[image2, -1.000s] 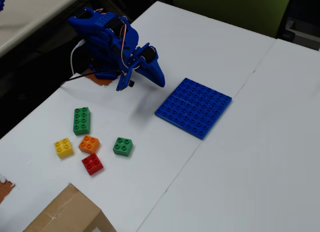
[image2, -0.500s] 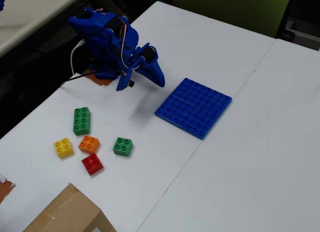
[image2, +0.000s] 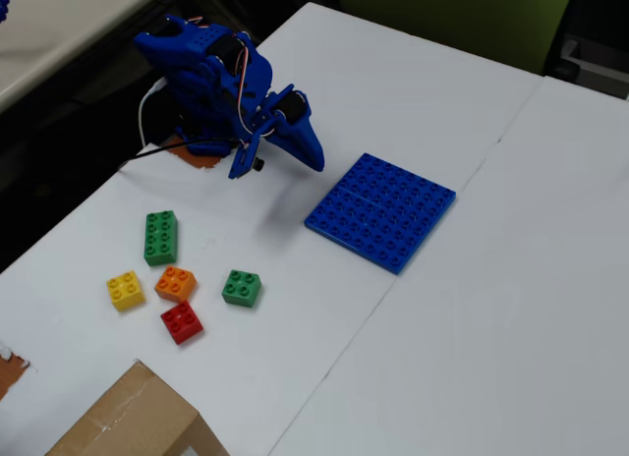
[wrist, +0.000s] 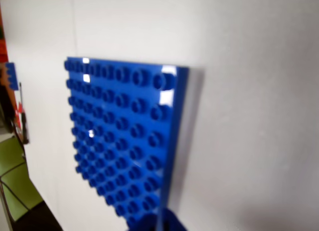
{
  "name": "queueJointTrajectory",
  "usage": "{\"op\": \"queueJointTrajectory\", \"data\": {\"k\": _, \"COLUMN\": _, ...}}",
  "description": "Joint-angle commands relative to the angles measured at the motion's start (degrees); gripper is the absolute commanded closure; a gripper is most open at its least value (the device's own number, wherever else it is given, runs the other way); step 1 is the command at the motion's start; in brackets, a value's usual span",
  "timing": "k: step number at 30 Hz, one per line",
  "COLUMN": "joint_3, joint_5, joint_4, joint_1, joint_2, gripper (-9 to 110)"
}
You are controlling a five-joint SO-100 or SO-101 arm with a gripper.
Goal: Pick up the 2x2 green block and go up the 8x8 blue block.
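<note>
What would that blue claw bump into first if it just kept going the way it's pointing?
Probably the blue baseplate: the gripper tips down toward its near edge, and the wrist view looks straight onto its studs. Depth is unclear, so bare table just before it is possible.

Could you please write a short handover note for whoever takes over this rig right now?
Gripper: folded near the arm's base, carrying nothing; open or shut is unclear.
2x2 green block: on the white table, right of the orange brick in the fixed view, untouched.
8x8 blue block: flat on the table, nothing on it; it fills the wrist view.
Done: nothing yet.
Left: pick up the green block and set it on the blue block.
</note>
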Motion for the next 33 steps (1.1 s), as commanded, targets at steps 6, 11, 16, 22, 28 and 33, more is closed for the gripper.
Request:
{"op": "queueJointTrajectory", "data": {"k": 6, "joint_3": 0.26, "joint_5": -0.44, "joint_4": -0.97, "joint_1": -0.26, "joint_2": 0.35, "gripper": 101}}
{"op": "queueJointTrajectory", "data": {"k": 11, "joint_3": 0.26, "joint_5": -0.44, "joint_4": -0.97, "joint_1": -0.26, "joint_2": 0.35, "gripper": 101}}
{"op": "queueJointTrajectory", "data": {"k": 16, "joint_3": 0.26, "joint_5": -0.44, "joint_4": -0.97, "joint_1": -0.35, "joint_2": 0.35, "gripper": 101}}
{"op": "queueJointTrajectory", "data": {"k": 22, "joint_3": 0.26, "joint_5": -0.44, "joint_4": -0.97, "joint_1": -0.09, "joint_2": 0.35, "gripper": 101}}
{"op": "queueJointTrajectory", "data": {"k": 28, "joint_3": 1.67, "joint_5": -48.96, "joint_4": 5.8, "joint_1": 0.79, "joint_2": 0.53, "gripper": 99}}
{"op": "queueJointTrajectory", "data": {"k": 33, "joint_3": 1.67, "joint_5": -72.33, "joint_4": 5.1, "joint_1": -0.62, "joint_2": 0.53, "gripper": 101}}
